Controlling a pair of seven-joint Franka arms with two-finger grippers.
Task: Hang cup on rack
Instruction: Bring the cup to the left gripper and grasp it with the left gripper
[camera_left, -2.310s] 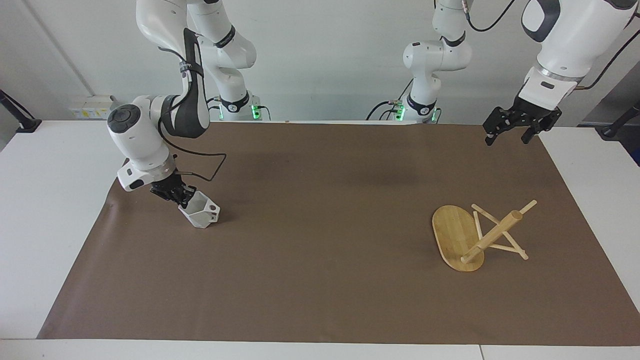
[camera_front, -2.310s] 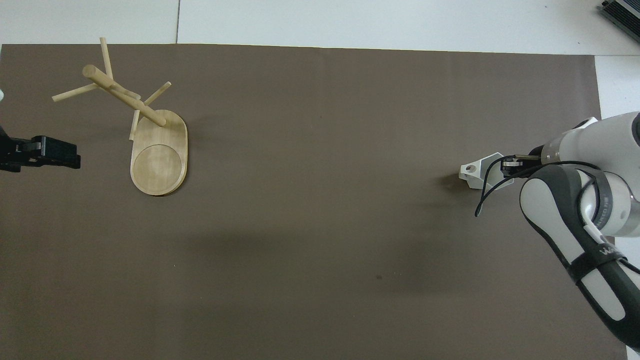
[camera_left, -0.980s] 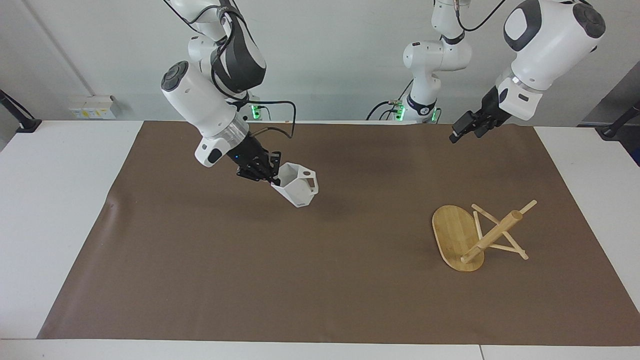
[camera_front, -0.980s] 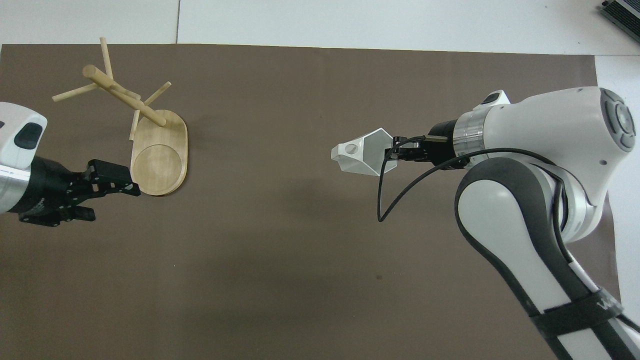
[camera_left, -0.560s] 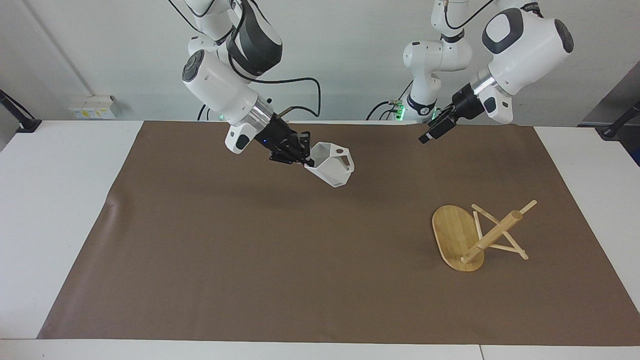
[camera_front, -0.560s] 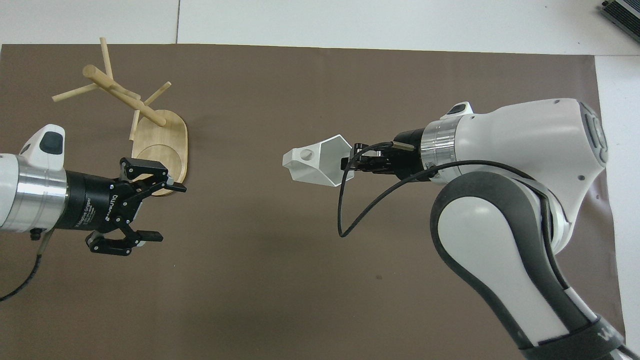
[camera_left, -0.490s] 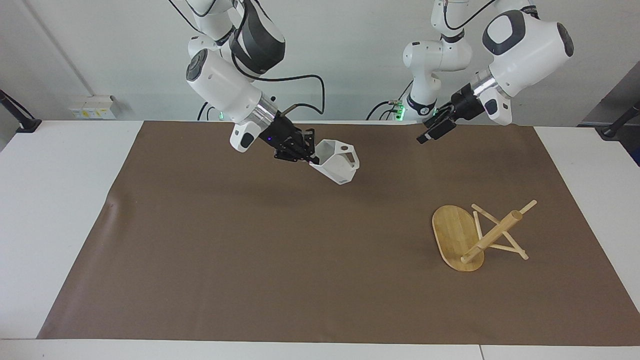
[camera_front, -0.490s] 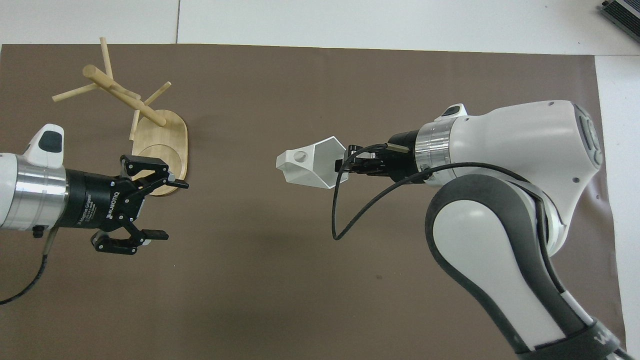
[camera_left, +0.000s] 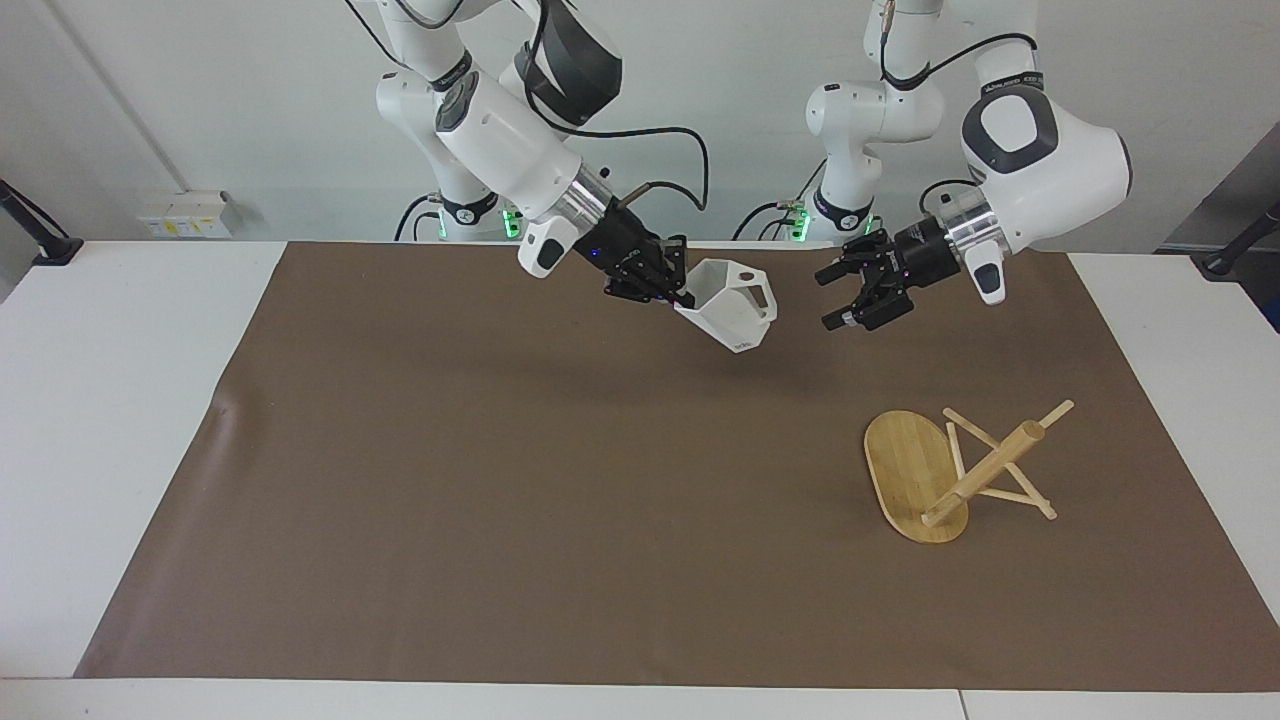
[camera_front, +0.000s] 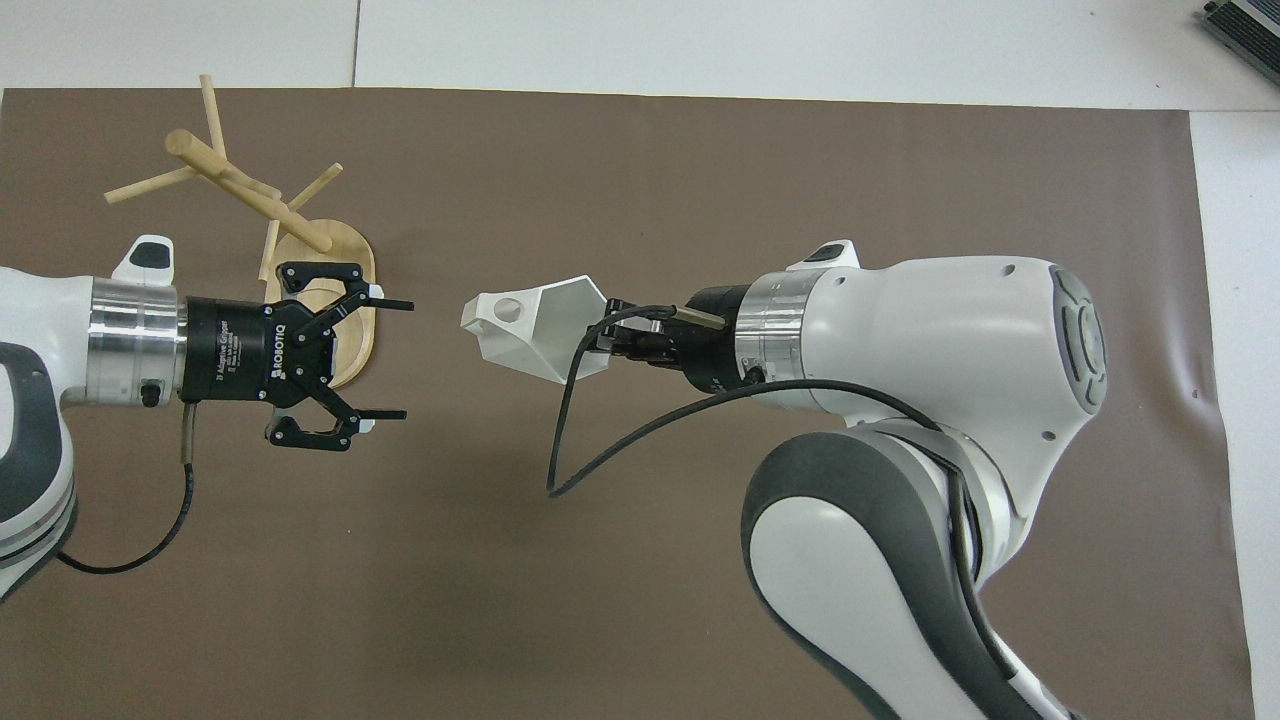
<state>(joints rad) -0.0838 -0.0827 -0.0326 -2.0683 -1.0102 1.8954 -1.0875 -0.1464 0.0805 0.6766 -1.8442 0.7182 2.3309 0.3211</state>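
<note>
**Q:** One vessel appears here; where is it, and what does it contain?

**A:** One white faceted cup (camera_left: 731, 312) hangs in the air over the middle of the brown mat (camera_left: 500, 480), toward the robots' edge of it. It is tilted, mouth turned upward and toward the right arm, handle with its round hole pointing toward the left arm. Its visible interior is bare white.

**Q:** What supports it?

**A:** The right hand (camera_left: 668, 292), clenched on the cup's rim with one finger inside the mouth, carries it clear of the surface (camera_left: 120, 420).

**Q:** And the second hand?

**A:** The left hand (camera_left: 842, 296) hovers over the mat just beside the cup's handle, apart from it, fingers spread wide and grasping nothing. Both hands face each other along the mat's length.

**Q:** Where is the rack?

**A:** The bamboo rack (camera_left: 945, 470) stands upright toward the left arm's end of the mat, farther from the robots than both hands. Its oval base lies flat on the mat, and pegs slant out sideways from the post. No cup hangs on it.
</note>
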